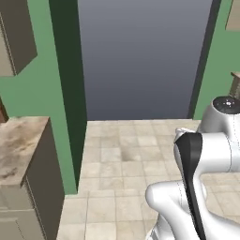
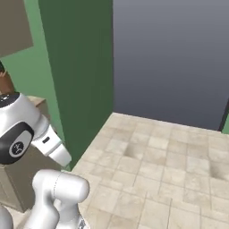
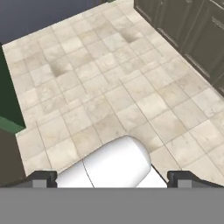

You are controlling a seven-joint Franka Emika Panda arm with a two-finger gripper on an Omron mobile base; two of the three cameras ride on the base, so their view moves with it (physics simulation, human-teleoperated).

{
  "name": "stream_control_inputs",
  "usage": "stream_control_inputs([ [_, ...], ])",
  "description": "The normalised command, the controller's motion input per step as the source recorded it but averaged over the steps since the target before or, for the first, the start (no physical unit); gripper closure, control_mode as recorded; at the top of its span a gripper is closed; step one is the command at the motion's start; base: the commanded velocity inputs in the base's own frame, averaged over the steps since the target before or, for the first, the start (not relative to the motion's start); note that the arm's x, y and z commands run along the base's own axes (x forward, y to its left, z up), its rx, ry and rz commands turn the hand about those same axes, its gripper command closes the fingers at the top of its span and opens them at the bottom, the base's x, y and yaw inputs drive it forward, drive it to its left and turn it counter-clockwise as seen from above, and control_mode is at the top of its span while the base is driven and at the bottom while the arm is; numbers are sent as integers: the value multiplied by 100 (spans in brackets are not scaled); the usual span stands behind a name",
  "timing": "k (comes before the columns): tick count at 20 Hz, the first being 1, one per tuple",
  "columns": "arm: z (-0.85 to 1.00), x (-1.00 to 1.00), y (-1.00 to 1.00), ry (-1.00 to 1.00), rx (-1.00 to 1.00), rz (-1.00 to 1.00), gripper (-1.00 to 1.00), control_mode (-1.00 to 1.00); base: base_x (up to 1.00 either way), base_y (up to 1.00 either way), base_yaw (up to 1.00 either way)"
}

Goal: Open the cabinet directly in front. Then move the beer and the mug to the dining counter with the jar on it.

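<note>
Fingers [image 3: 112,179] spread wide and empty, tips at the bottom corners of the hand view, aimed down at beige tiled floor [image 3: 109,87] with dark cabinet fronts [image 3: 192,35] along its upper right. A beige wall cabinet [image 1: 14,37] hangs upper left on the green wall [image 1: 33,93], above a marble-topped counter [image 1: 18,145]. Beer, mug, jar: cannot tell where.

the arm [image 1: 206,154] is glossy white with rounded, tube-like links and dark charcoal bands at its joints. a round dark cap with small pale markings [image 1: 226,104] tops one joint. beside the green wall [image 2: 76,80], another joint shows a black oval panel bearing a faint white mark [image 2: 18,144].
</note>
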Motion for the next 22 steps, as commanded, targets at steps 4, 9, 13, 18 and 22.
stream_control_inputs([
  [4,0,0,0,0,0,0,-100,100,74,-7,-36],
  [9,0,0,0,0,0,0,-100,100,67,-5,-40],
  [13,0,0,0,0,0,0,-100,100,62,-3,-42],
  [18,0,0,0,0,0,0,-100,100,67,-1,-41],
  [22,0,0,0,0,0,0,-100,100,79,0,-38],
])
